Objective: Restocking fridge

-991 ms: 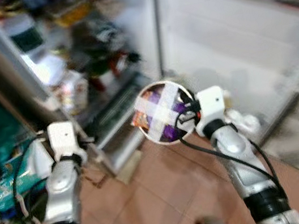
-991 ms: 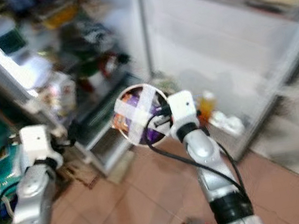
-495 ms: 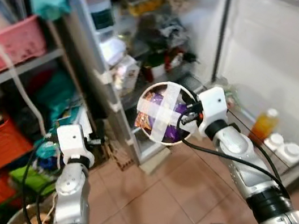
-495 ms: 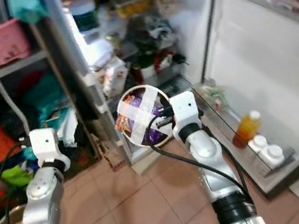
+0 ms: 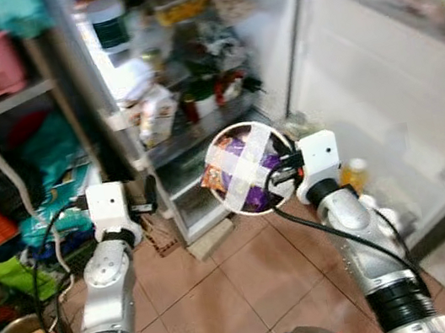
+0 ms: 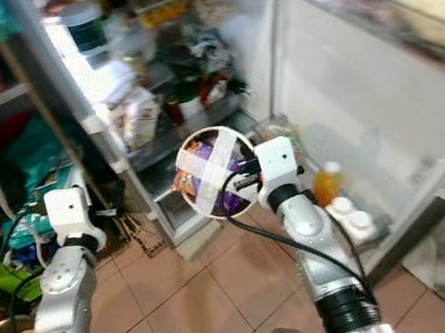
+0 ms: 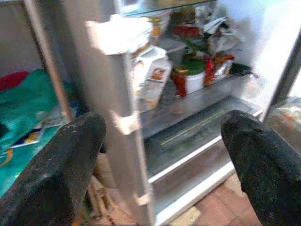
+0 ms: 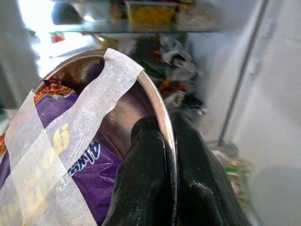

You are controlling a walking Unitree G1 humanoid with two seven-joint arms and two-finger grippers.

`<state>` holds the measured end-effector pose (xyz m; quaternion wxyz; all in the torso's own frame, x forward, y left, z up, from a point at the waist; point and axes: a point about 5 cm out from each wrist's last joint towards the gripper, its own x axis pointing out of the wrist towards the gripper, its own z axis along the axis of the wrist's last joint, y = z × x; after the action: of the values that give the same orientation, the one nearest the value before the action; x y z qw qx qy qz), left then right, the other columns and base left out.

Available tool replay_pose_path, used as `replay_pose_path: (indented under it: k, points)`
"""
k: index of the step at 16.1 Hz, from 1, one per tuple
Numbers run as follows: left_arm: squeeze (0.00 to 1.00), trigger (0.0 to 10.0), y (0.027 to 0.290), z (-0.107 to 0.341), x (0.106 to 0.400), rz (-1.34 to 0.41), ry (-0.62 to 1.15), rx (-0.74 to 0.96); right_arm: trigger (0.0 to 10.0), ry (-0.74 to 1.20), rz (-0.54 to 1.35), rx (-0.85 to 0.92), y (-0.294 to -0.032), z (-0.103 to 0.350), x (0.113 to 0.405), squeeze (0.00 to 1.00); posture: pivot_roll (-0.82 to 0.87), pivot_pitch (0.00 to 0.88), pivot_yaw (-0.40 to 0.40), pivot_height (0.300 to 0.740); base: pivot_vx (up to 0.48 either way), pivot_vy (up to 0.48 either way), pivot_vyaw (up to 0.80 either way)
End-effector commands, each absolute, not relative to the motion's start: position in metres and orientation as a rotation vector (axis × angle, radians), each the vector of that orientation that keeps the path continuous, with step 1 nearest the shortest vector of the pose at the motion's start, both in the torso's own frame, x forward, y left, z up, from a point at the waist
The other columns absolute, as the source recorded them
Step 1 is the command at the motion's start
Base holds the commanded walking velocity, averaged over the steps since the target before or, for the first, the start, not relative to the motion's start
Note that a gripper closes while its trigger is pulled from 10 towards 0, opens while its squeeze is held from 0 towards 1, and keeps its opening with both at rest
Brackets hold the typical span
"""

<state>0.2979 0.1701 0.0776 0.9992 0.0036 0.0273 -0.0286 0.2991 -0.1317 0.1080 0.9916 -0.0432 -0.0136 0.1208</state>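
the view has swung back toward the open fridge (image 5: pixel 193 94). the right gripper (image 8: pixel 162 141) pinches the rim of a taped steel bowl (image 5: pixel 244 167) of snacks, not yet shelved; the left gripper (image 7: pixel 160 146) hangs wide open, empty.

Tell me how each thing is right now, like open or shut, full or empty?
Fridge door: swung open.
Fridge shelves: packed with food.
Metal bowl: taped across the top with a purple packet inside, held up before the fridge.
Right gripper: jaws pinched shut on the bowl's rim.
Left gripper: jaws wide open, holding nothing.
Orange bottle: upright in the door rack.
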Motion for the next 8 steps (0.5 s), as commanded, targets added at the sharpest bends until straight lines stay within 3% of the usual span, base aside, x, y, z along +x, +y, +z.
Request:
replay_pose_path:
  k: [1,3,8]
  points:
    - [0.0,10.0,0.1784,0.0796,0.2973,-0.034,0.054,0.022,10.0,-0.073,0.27,-0.067,-0.1242,0.1162,0.3003,0.0,0.05,0.07,0.021,0.74,0.0,-0.277,0.44]
    - [0.0,10.0,0.1803,0.0789,0.2969,-0.021,0.059,0.018,10.0,-0.082,0.284,-0.063,-0.1218,0.1174,0.2997,0.0,0.05,0.069,0.02,0.74,0.0,-0.264,0.79]
    - [0.0,10.0,0.1802,0.0802,0.2984,-0.012,0.047,0.022,10.0,-0.083,0.293,-0.069,-0.1217,0.1171,0.2986,0.0,0.04,0.067,0.02,0.74,0.0,0.0,0.71]
